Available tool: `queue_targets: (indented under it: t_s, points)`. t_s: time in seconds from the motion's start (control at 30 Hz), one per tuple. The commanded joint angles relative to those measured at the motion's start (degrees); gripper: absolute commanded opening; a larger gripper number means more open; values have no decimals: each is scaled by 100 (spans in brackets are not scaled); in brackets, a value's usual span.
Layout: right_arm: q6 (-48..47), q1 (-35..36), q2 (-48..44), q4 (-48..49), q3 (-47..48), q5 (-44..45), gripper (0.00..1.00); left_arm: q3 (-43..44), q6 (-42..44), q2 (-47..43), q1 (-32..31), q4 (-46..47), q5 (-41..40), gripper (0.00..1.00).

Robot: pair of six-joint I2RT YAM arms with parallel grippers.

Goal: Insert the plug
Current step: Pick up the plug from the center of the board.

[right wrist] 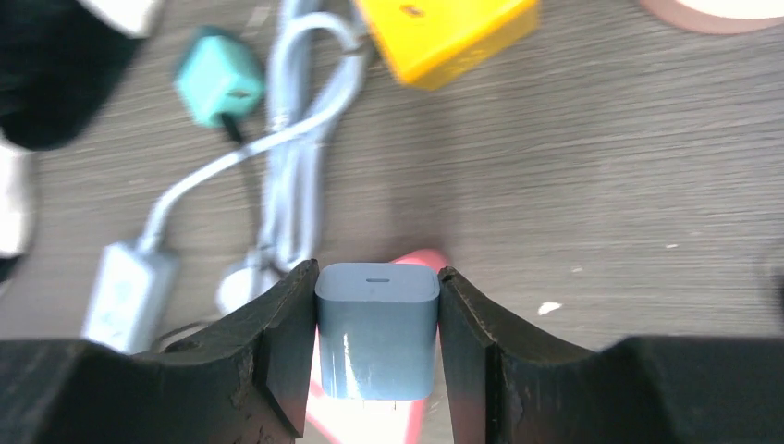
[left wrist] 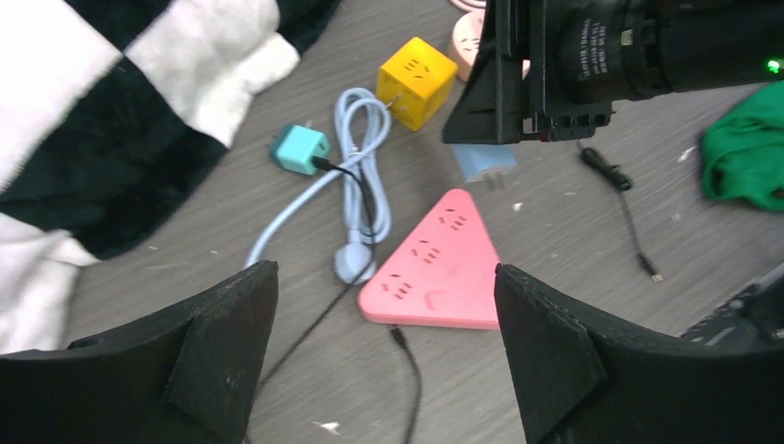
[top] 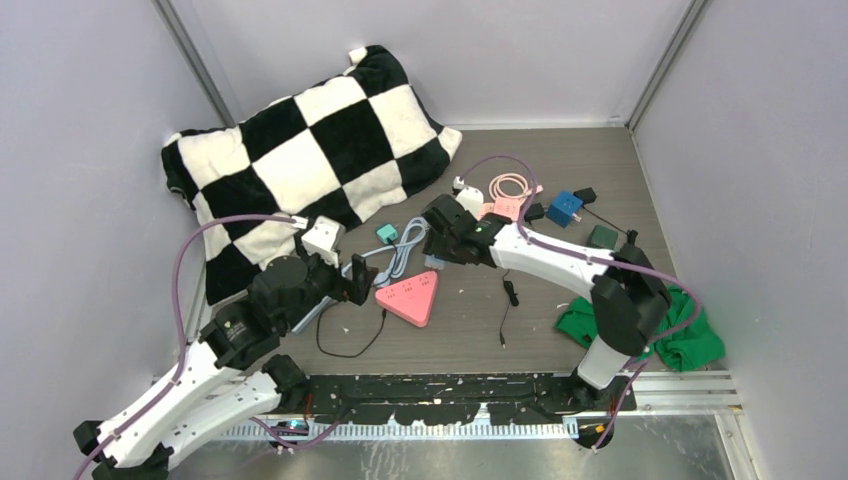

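A pink triangular power strip (top: 410, 297) lies flat on the wooden table, also seen in the left wrist view (left wrist: 434, 268). My right gripper (right wrist: 377, 277) is shut on a blue-grey charger plug (right wrist: 376, 328), prongs pointing down, held just above the strip's far corner (right wrist: 421, 259). In the left wrist view the plug (left wrist: 483, 162) hangs under the right gripper, above the strip's tip. In the top view the right gripper (top: 436, 256) is at the strip's far side. My left gripper (left wrist: 382, 270) is open and empty, hovering near the strip's left edge (top: 358, 280).
A checkered pillow (top: 300, 160) fills the back left. A yellow cube socket (left wrist: 416, 81), a teal adapter (left wrist: 300, 148) and a coiled light-blue cable (left wrist: 356, 157) lie behind the strip. A black cable (top: 505, 300) and green cloth (top: 680, 330) lie at right.
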Motion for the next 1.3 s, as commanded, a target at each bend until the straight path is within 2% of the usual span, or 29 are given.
queue_targets:
  t_s: [0.0, 0.23, 0.4, 0.57, 0.67, 0.87, 0.93, 1.07, 1.13, 1.27]
  points:
    - [521, 243, -649, 782, -179, -409, 41, 208, -1164, 107, 11, -12, 351, 87]
    - [1372, 380, -1229, 1887, -781, -1134, 41, -308, -2036, 45, 8, 491, 834, 83]
    - [1651, 483, -1447, 2193, -851, -1362, 41, -674, -2445, 54, 11, 1075, 900, 83]
    - [1916, 619, -1636, 2851, -1135, -1390, 41, -962, -2606, 290, 11, 1936, 978, 81]
    - [2166, 688, -1737, 3458, -1441, -1451, 41, -870, -2620, 542, 11, 2031, 1016, 80]
    - [2032, 731, -1949, 3569, -1526, -1604, 41, -814, -2643, 912, 11, 2130, 1102, 73]
    - [1936, 730, -2056, 3561, -1561, -1654, 41, -753, -2684, 990, 11, 2131, 1203, 66]
    - [1650, 728, -2287, 3494, -1666, -1705, 41, -621, -2686, 1132, 11, 2170, 1550, 31]
    - [1422, 732, -2402, 3495, -1719, -1804, 42, -571, -2686, 1154, 11, 2096, 1651, 18]
    - [813, 727, -2715, 3535, -1861, -2147, 44, -523, -2536, 1093, 11, 2049, 2124, 1]
